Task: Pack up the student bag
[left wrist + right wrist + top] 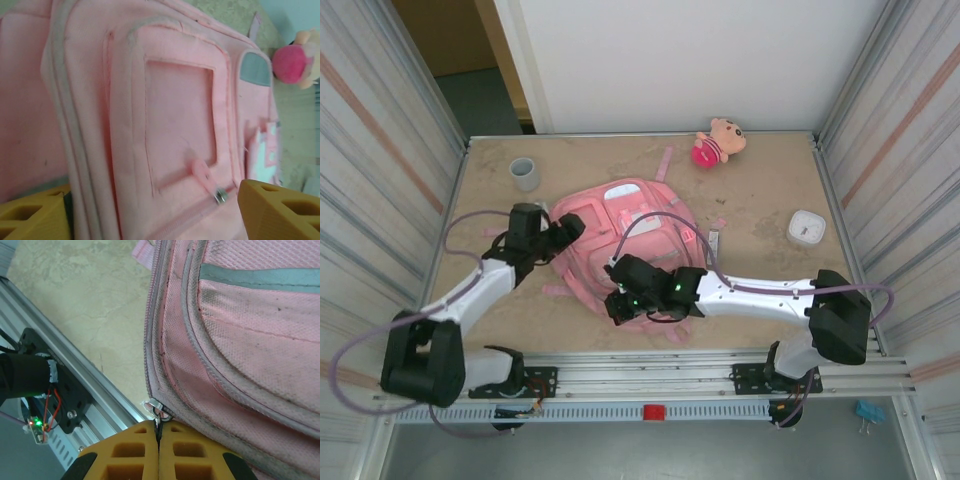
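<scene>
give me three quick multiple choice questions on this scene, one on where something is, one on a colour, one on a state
1. The plush doll lies:
A) beside the arm bases
B) at the table's far edge, beyond the pink backpack
C) inside a pocket

2. The cup is:
A) grey
B) yellow
C) red

3. The right gripper has its jaws:
A) wide open
B) clamped on the doll
C) shut at the backpack's zipper pull

Answers:
1 B, the doll sits on bare table past the backpack.
2 A, the top view shows a grey cylinder.
3 C, the wrist view shows the jaws pressed together at the metal pull.
</scene>
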Controlling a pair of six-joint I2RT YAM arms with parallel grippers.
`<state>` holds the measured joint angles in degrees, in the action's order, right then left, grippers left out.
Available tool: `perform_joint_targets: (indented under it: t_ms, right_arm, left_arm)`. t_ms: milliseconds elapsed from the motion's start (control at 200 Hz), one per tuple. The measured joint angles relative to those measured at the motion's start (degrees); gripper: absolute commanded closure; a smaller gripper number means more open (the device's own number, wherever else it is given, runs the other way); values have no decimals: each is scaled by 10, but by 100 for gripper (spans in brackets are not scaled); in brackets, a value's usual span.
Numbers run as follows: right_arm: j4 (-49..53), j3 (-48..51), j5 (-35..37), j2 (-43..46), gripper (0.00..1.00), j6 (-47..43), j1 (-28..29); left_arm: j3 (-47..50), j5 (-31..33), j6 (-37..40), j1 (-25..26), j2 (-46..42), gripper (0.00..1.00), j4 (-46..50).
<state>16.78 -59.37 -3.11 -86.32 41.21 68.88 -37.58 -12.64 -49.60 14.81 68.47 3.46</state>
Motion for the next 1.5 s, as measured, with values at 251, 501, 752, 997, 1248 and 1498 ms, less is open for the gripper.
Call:
perform_joint_targets:
  t_ms: [251, 501, 752, 997, 1248, 1498]
  right_arm:
    - [-5, 0, -14, 0, 100, -12, -8]
    - [-5, 0, -17, 0, 100, -12, -10]
    - [-5, 0, -17, 0, 100, -13, -11]
    - [-10, 6, -17, 4, 100, -13, -17]
    - [8, 77, -8, 96, 100, -14, -54]
    - [26, 163, -18, 221, 100, -15, -145]
  left_arm:
    - [73, -9, -141, 82, -281, 36, 122]
    - [155, -2, -269, 180, -307, 44, 128]
    - [160, 12, -312, 195, -272, 71, 97]
    - [164, 11, -306, 178, -259, 100, 88]
    - [162, -14, -239, 63, -294, 100, 141]
    - [143, -76, -157, -36, -302, 100, 196]
